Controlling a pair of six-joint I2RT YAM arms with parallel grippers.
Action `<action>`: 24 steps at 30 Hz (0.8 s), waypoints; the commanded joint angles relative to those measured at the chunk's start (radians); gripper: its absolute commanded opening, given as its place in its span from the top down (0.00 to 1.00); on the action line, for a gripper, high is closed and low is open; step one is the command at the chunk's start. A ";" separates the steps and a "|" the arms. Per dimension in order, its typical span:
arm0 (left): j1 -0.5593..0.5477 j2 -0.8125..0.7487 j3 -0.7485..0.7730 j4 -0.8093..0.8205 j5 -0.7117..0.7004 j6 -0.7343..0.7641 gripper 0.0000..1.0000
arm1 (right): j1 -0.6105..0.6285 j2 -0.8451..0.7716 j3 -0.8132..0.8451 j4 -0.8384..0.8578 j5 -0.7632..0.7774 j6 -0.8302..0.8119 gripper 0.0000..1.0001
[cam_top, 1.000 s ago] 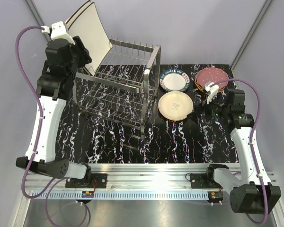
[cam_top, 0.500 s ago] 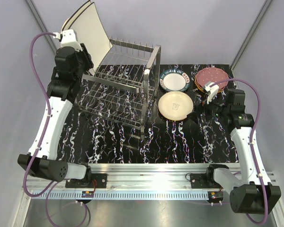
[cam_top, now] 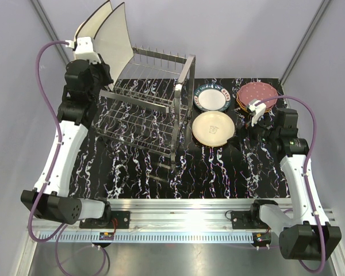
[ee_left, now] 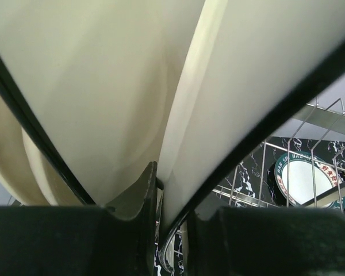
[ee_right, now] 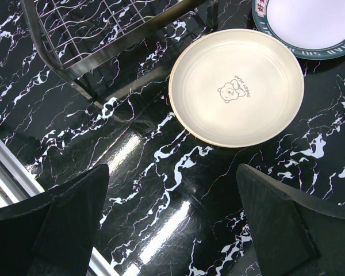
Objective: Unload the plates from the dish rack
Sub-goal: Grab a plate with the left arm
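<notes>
Plates: two cream square plates with dark edges stand in the far-left end of the dish rack [cam_top: 149, 109], leaning left and rising well above its top wires. Faces are smooth and glossy, corners rounded.
- The right-hand cream square plate [cam_top: 116, 46] [ee_left: 264, 86] is the one in the grip. Its dark rim runs diagonally down into the gap between the fingers.
- The left-hand cream square plate [cam_top: 92, 26] [ee_left: 103, 86] stands just behind it, apart at the top.

Rack: two-tier silver wire rack with upright prongs, on the left half of the black white-veined marble worktop [cam_top: 218, 172].

Already out, right of the rack:
- A round cream plate with a small bear print [cam_top: 213, 127] [ee_right: 236, 86] lies flat.
- A round white plate with a green patterned rim [cam_top: 211, 98] lies just beyond it.
- A maroon scalloped plate [cam_top: 257, 95] tops a short stack at the far right corner.

Left arm: stretched up and forward along the rack's left side. The left gripper [ee_left: 161, 207] is clamped on the left edge of the right-hand square plate, one dark finger on each face.

Right arm: folded low, wrist pointing left. The right gripper [ee_right: 172, 224] is spread wide with nothing between the fingers, over bare worktop just near of the bear-print plate.
</notes>
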 commanded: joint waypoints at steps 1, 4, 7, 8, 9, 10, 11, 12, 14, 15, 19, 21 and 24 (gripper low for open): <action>0.022 -0.033 0.018 0.123 -0.029 0.034 0.94 | -0.005 -0.018 0.011 0.021 -0.016 -0.012 0.00; 0.022 -0.049 0.019 0.156 -0.006 0.038 0.97 | -0.003 -0.018 0.010 0.018 -0.016 -0.012 0.00; 0.022 -0.058 0.030 0.179 0.006 0.049 0.98 | -0.003 -0.018 0.011 0.018 -0.016 -0.012 0.00; 0.024 -0.063 0.035 0.194 0.009 0.056 0.98 | -0.003 -0.016 0.011 0.019 -0.016 -0.012 0.00; 0.022 -0.063 0.039 0.201 0.014 0.070 0.98 | -0.005 -0.016 0.011 0.019 -0.016 -0.012 0.00; 0.022 -0.066 0.049 0.211 0.015 0.075 0.98 | -0.005 -0.018 0.010 0.019 -0.015 -0.012 0.00; 0.024 -0.072 0.050 0.218 0.015 0.076 0.98 | -0.003 -0.018 0.011 0.019 -0.015 -0.012 0.00; 0.022 -0.075 0.053 0.225 0.020 0.083 0.98 | -0.005 -0.016 0.011 0.019 -0.015 -0.012 0.00; 0.022 -0.084 0.058 0.254 0.029 0.086 0.99 | -0.005 -0.018 0.011 0.019 -0.013 -0.012 0.00; 0.022 -0.084 0.058 0.254 0.032 0.086 0.99 | -0.003 -0.018 0.010 0.019 -0.015 -0.012 0.00; 0.022 -0.084 0.078 0.267 0.045 0.080 1.00 | -0.005 -0.018 0.010 0.021 -0.010 -0.011 0.00; 0.022 -0.087 0.078 0.282 0.057 0.072 1.00 | -0.005 -0.018 0.010 0.019 -0.007 -0.011 0.00; 0.024 -0.095 0.069 0.314 0.071 0.067 1.00 | -0.003 -0.018 0.010 0.019 -0.009 -0.011 0.00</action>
